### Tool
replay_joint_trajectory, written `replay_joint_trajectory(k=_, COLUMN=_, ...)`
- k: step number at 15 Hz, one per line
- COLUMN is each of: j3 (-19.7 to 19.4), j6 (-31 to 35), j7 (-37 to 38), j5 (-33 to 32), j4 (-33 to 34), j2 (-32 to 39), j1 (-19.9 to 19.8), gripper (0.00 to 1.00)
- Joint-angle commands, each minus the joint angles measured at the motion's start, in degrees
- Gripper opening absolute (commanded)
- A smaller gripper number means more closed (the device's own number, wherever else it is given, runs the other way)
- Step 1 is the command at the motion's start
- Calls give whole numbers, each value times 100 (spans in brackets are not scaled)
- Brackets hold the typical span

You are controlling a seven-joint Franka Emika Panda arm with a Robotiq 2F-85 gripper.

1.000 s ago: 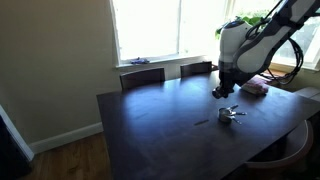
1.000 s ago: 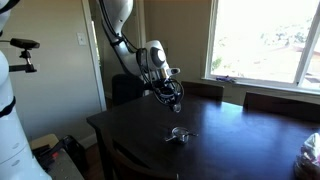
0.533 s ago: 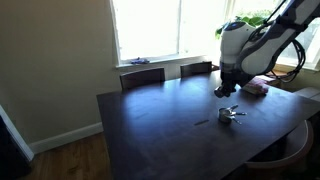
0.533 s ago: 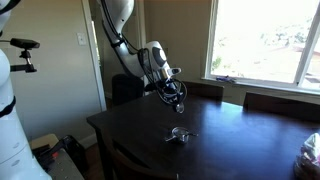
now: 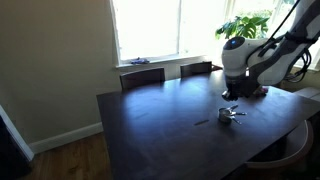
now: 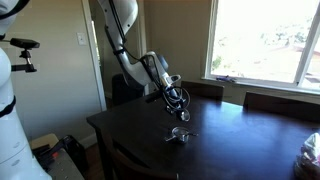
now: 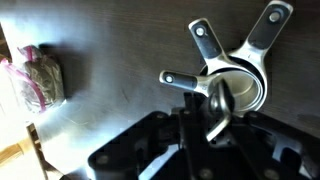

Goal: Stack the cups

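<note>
1. Misaligned release: the fourth cup (image 7: 245, 92) hangs just above the three nested cups (image 5: 230, 115) on the dark table (image 5: 150, 125). If its bowl is off-centre when let go, it lands on a rim and tips or slides off.
2. Handle clash: its handle fans off to one side of the other three. A handle catching a rim leaves it tilted, not nested.
3. Pushing down too far could shove the light stack across the slick tabletop.
4. Jaws: the gripper (image 7: 220, 108) is clamped almost fully closed, apparently pinching the fourth cup's handle. Exact contact is hard to make out in the wrist view.
</note>
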Motion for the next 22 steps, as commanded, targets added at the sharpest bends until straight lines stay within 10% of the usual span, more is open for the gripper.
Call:
replay_joint_trajectory(k=1, j3=173, j6=-377, j7=762, j5=-535, j4=132, j2=372, j1=11, gripper=5)
replay_joint_trajectory(k=22, j3=1020, j6=-2153, j7=1874, j5=-1440, j4=1143, j2=1538, j1=-131, gripper=4)
